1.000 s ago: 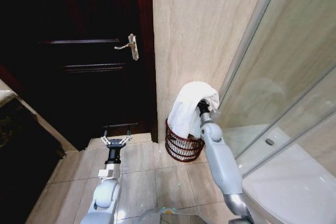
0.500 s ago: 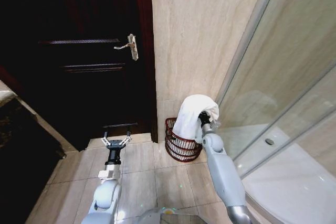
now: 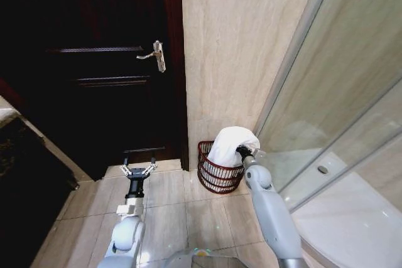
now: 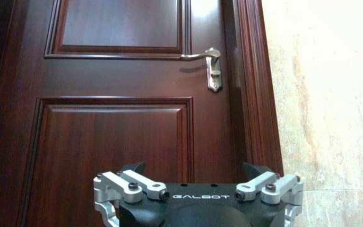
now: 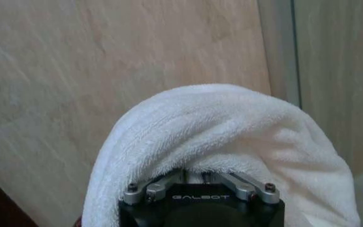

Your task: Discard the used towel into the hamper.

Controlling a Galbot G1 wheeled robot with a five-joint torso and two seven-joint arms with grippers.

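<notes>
The white towel (image 3: pixel 230 142) hangs in a bunch from my right gripper (image 3: pixel 242 150), which is shut on it. Its lower folds reach down inside the hamper (image 3: pixel 212 179), a dark red-brown wire basket standing on the floor against the beige tiled wall. In the right wrist view the towel (image 5: pixel 232 127) arches over the right gripper (image 5: pixel 200 178) and hides the fingertips. My left gripper (image 3: pixel 138 169) is held low in front of the door, open and holding nothing. In the left wrist view the left gripper (image 4: pixel 194 171) points at the door panel.
A dark wooden door (image 3: pixel 94 61) with a metal lever handle (image 3: pixel 156 53) is shut to the left of the hamper. A glass shower wall (image 3: pixel 339 92) runs close on the right. A dark counter edge (image 3: pixel 12 155) is at the far left. Tiled floor (image 3: pixel 169 211) lies between.
My right arm has lowered the towel further into the basket. The left arm has stayed still.
</notes>
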